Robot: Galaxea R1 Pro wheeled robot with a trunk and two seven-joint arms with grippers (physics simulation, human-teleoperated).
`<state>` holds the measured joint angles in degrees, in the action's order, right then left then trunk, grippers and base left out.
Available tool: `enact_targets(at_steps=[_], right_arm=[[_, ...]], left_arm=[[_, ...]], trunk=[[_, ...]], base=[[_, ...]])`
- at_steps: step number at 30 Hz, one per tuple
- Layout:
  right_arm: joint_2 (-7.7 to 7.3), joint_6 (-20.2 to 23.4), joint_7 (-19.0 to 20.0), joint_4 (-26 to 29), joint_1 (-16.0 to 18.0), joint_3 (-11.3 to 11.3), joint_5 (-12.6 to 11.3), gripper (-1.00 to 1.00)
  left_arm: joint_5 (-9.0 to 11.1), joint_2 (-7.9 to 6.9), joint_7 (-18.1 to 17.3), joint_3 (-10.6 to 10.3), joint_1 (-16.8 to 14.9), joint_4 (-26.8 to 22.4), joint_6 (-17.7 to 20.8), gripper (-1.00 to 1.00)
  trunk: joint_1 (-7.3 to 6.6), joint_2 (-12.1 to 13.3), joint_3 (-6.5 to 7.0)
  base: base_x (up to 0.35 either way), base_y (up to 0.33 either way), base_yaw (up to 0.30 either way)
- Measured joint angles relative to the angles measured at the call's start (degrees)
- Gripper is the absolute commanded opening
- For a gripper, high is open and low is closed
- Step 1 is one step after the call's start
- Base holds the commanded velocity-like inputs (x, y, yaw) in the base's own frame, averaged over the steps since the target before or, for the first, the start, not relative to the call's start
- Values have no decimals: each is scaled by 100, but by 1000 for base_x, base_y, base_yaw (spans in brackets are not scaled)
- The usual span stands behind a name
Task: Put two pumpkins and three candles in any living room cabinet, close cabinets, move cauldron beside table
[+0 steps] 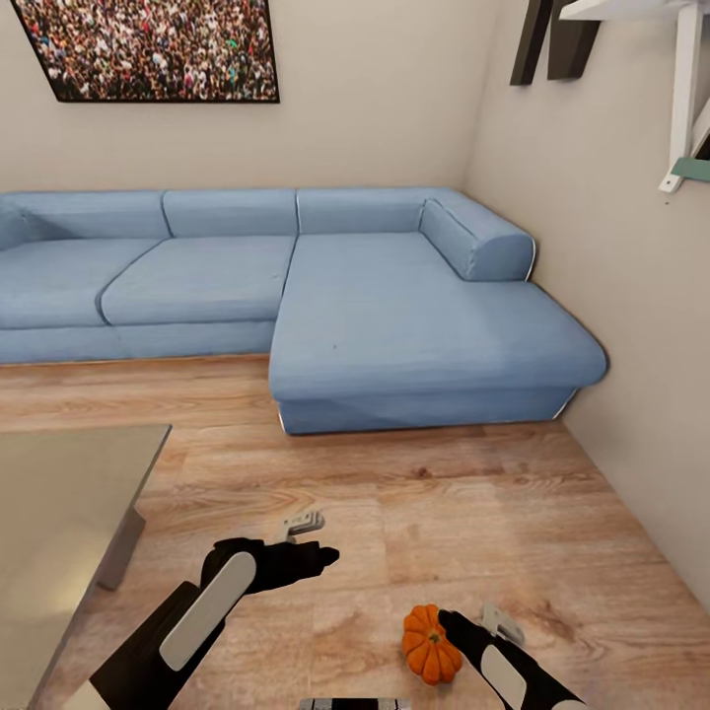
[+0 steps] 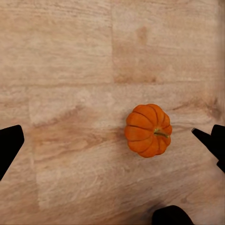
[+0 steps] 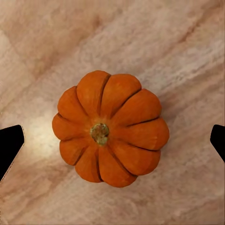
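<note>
Small, round, ribbed bright-orange pumpkin (image 1: 431, 644) resting on the light wood-plank floor (image 1: 444, 513) at lower centre of the head view, stem up. The right gripper (image 3: 112, 140) hangs directly above it, fingers spread wide to either side and touching nothing. The left gripper (image 2: 112, 140), likewise spread and empty, hangs over bare planks beside the pumpkin. Upper half: long blue fabric corner sofa (image 1: 296, 296) against beige walls. Left edge: grey flat-topped table (image 1: 59, 493).
</note>
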<state>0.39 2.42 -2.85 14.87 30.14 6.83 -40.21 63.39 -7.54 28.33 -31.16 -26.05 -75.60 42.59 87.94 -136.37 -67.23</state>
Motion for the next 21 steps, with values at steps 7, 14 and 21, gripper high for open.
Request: enact_targets(at_steps=[7,14,21], right_arm=[[-8,-56,372,-32,-1,1,-32,100],[-8,-58,408,-65,-1,-3,-32,100],[-4,-59,412,-67,-1,-3,-32,100]], left_arm=[[32,-6,0,-1,0,-9,0,100],[34,-6,0,-1,0,-9,0,100],[36,-6,0,-1,0,-9,0,100]], trunk=[[154,-281,-126],[308,-562,-251],[385,-690,-394]], base=[[0,0,0],[0,0,0],[0,0,0]])
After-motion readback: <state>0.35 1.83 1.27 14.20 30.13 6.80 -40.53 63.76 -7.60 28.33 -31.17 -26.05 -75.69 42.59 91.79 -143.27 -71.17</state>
